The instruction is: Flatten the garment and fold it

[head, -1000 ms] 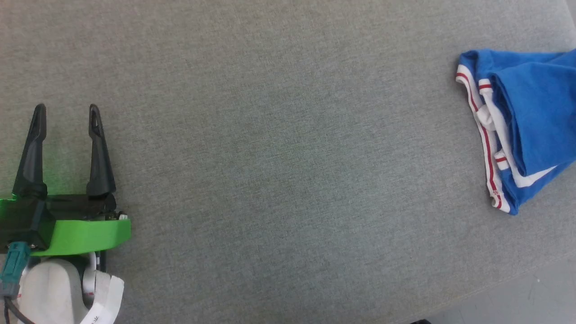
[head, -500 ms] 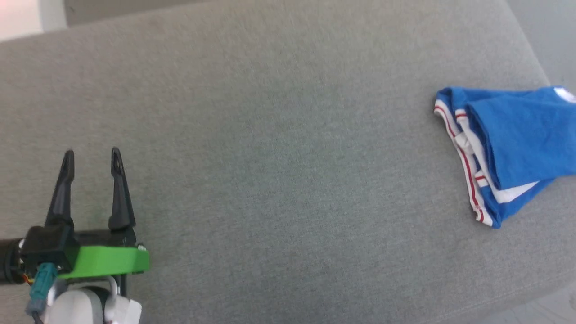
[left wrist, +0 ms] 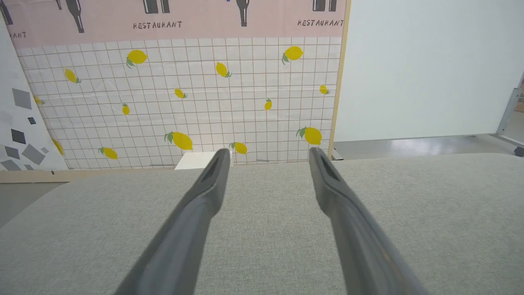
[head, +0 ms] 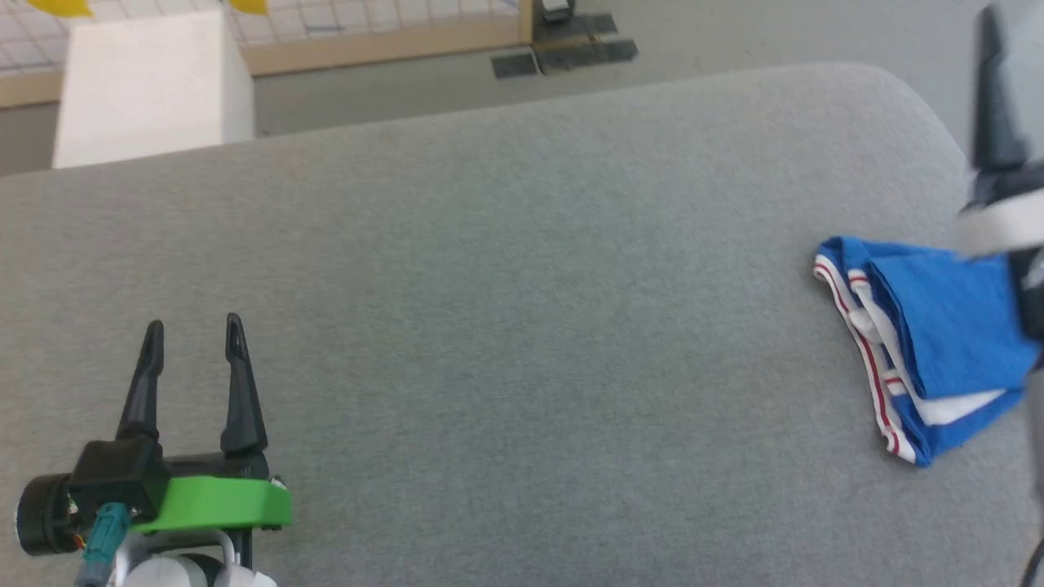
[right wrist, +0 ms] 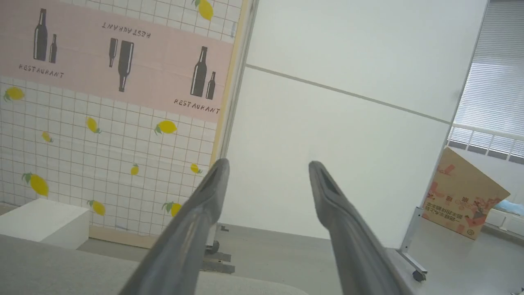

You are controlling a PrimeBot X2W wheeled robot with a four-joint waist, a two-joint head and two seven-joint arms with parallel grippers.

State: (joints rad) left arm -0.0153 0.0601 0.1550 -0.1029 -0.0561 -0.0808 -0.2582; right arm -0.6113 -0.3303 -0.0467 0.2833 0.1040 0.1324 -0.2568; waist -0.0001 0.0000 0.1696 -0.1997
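Note:
The garment (head: 938, 342) lies bunched and folded over near the right end of the grey cloth-covered table (head: 522, 285): royal blue, with white edges striped in red facing left. My left gripper (head: 192, 326) is raised at the near left, far from the garment, open and holding nothing; its fingers (left wrist: 213, 180) point over the bare table. One blurred dark finger (head: 993, 98) of my right gripper rises at the right edge, and its wrist covers the garment's right part. The right gripper (right wrist: 266, 164) is open and empty, aimed past the table's far edge.
Beyond the table's far edge are a white box (head: 151, 86) on the floor and a wall panel with lemons (left wrist: 184, 90). The table's rounded right corner (head: 913, 90) is close to the garment. A cardboard box (right wrist: 462, 200) leans at the far right of the room.
The head camera has tilted up, so the whole picture has shifted and the far floor now shows. My right gripper has come into view at the right edge, over the garment. The left gripper stays open.

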